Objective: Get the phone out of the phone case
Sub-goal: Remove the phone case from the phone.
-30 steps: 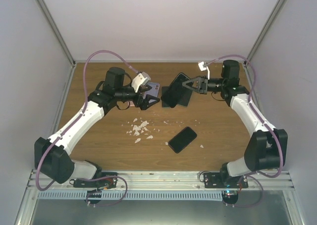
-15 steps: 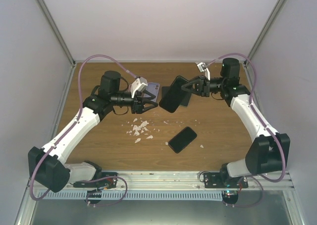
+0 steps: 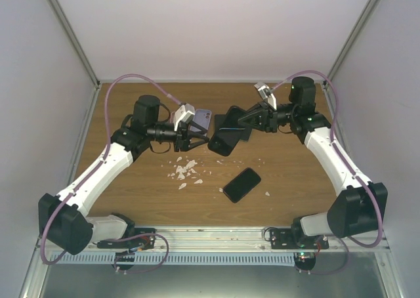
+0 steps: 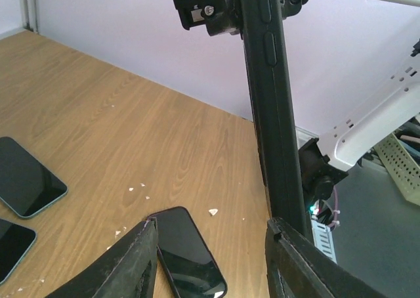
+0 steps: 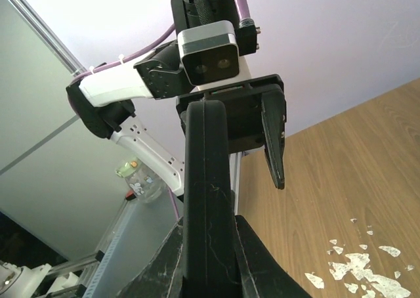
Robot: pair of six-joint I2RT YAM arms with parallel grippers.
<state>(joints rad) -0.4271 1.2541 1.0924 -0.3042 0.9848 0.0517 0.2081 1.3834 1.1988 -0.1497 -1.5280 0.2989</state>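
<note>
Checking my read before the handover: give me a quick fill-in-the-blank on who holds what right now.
The right gripper clamps the cased ___.
The left gripper faces that cased phone with jaws ___.
The loose phone on the table is touched by ___ gripper.
Missing: phone; open; neither.

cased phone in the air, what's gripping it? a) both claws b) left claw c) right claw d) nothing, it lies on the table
c, the right claw is shut on the cased phone, held up off the table, while the left claw is open with its fingers apart.
</note>
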